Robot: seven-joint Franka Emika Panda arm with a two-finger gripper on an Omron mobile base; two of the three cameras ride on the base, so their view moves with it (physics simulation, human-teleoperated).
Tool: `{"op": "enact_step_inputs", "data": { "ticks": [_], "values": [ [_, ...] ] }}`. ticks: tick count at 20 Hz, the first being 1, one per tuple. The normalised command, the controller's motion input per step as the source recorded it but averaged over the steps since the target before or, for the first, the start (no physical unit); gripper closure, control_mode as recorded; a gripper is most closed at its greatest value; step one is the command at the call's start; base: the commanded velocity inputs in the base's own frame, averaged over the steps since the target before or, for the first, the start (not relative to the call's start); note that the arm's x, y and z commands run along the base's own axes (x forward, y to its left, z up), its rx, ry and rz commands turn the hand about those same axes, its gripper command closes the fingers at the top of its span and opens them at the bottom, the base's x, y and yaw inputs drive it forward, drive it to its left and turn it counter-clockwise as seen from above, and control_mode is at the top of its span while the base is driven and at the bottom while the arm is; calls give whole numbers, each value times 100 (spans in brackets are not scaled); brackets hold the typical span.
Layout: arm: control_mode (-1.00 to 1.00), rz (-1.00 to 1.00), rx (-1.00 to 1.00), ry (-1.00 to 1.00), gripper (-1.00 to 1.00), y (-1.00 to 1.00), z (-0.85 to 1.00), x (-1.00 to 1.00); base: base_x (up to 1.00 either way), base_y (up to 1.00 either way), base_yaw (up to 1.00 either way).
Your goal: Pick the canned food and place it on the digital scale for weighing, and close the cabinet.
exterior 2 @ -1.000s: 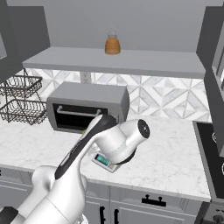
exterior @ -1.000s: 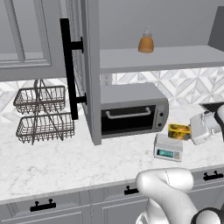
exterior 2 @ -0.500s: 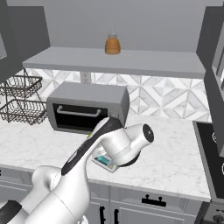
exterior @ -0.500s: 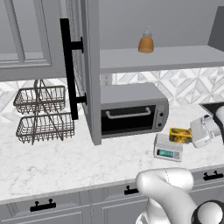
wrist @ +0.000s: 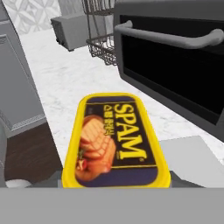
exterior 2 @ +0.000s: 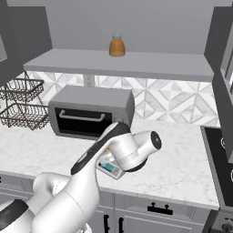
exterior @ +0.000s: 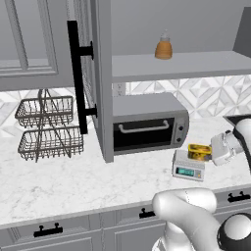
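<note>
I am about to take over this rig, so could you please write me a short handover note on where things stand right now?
Gripper: shut on the canned food, holding it just above the digital scale.
Digital scale: on the counter in front of the toaster oven, its right end.
Cabinet: door stands open, edge-on toward the base, over the counter.
Done: tin picked up and brought to the scale.
Left: set the tin down on the scale plate, release, then swing the cabinet door shut.
</note>
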Motion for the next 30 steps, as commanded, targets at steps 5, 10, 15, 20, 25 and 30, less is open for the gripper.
{"op": "enact_step_inputs", "data": {
  "ticks": [5, 10, 15, 20, 25, 30],
  "values": [
    [-100, 0, 0, 0, 100, 0, -24, 30, 0, 0, 0],
    [-100, 0, 0, 0, 100, -12, -18, 27, 0, 0, 0],
    [-100, 0, 0, 0, 100, -21, -10, 28, 0, 0, 0],
    [-100, 0, 0, 0, 100, -12, -8, 35, 0, 0, 0],
    [-100, 0, 0, 0, 100, -2, -26, 26, 0, 0, 0],
    [-100, 0, 0, 0, 100, -8, -33, 14, 0, 0, 0]
  ]
}}
